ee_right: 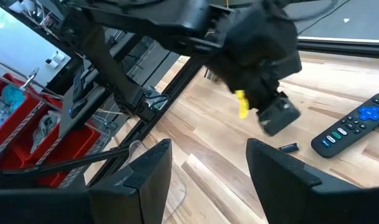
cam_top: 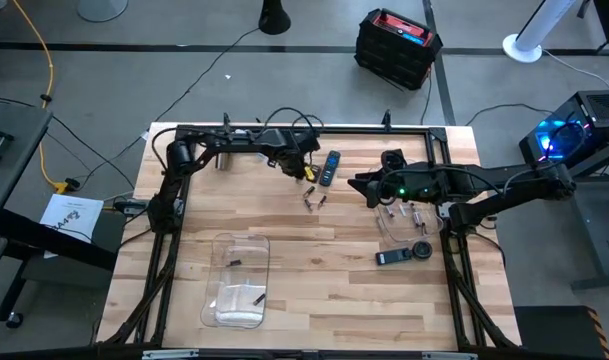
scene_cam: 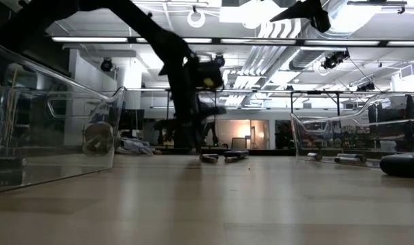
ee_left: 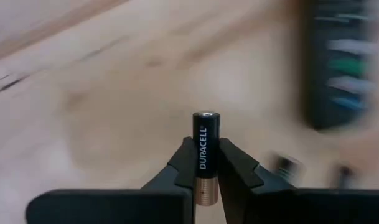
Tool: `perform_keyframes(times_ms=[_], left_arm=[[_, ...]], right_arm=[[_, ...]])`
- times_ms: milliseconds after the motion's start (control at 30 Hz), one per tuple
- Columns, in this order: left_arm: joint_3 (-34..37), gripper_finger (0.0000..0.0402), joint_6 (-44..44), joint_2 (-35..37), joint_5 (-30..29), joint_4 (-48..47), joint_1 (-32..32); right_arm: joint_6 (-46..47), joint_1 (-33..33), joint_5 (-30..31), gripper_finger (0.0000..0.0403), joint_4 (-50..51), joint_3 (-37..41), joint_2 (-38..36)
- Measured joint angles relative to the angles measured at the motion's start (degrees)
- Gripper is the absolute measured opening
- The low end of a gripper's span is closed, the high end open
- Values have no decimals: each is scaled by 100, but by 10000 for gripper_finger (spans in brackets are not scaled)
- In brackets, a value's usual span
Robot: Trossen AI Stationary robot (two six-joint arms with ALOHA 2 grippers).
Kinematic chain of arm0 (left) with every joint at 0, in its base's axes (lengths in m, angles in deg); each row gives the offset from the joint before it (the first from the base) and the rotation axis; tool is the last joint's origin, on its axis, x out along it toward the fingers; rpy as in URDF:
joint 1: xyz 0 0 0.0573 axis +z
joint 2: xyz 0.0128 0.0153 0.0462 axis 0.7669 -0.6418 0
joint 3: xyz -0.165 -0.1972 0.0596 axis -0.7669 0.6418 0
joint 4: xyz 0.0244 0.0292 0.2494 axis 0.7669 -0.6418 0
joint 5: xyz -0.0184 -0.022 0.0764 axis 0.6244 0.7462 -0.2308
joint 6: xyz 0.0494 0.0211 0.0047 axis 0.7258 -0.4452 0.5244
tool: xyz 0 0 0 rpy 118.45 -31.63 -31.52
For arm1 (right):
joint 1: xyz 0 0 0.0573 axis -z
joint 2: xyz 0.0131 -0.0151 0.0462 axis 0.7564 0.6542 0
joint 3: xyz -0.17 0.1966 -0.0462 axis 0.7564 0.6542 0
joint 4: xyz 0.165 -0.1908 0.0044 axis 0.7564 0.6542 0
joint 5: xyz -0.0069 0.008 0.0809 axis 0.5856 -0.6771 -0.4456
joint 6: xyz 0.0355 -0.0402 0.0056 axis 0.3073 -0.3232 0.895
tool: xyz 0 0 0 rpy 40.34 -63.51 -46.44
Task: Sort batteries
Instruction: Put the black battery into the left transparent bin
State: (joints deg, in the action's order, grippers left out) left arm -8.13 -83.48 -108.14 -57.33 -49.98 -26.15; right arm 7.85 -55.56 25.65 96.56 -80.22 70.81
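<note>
My left gripper (cam_top: 306, 170) is at the table's far middle beside the black remote (cam_top: 329, 167), shut on a black battery with a coppery end (ee_left: 205, 155). Three more batteries (cam_top: 315, 200) lie loose on the wood just nearer than it. My right gripper (ee_right: 208, 168) hangs open above the table right of centre (cam_top: 362, 185), with nothing between its fingers. A clear tray (cam_top: 239, 280) at the near left and a clear tray (cam_top: 404, 228) at the right each hold a few batteries. My left gripper pinches the battery's black body (ee_left: 205, 163) between its two fingertips (ee_left: 184, 163), one on each side. The fingers point steeply down and lie across the battery. Its coppery end sticks out on one side of them and its capped end (ee_left: 206, 116) on the other. Whether that end touches the table I cannot tell.
A flat black device (cam_top: 392, 257) and a small round dark part (cam_top: 421, 250) lie near the right tray. The black metal frame (cam_top: 284, 128) runs along the far edge behind the left arm. Bare wood lies between the two trays.
</note>
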Motion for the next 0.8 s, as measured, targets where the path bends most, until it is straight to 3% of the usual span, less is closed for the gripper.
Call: perform_keyframes(times_ms=[200,467,700,800], left_arm=[[-11,26,853,757,-466,-85,-320],[298,26,1810,2331,-943,-1528,-1235],[1575,26,949,4348,-1089,-1803,-2614],[2347,26,525,5220,-892,-1761,-3428]], right_arm=[[-12,0,-50,201,-4,0,0],[31,0,-217,201,-63,0,-15],[169,0,-497,201,8,0,-15],[184,0,-566,201,6,0,-15]])
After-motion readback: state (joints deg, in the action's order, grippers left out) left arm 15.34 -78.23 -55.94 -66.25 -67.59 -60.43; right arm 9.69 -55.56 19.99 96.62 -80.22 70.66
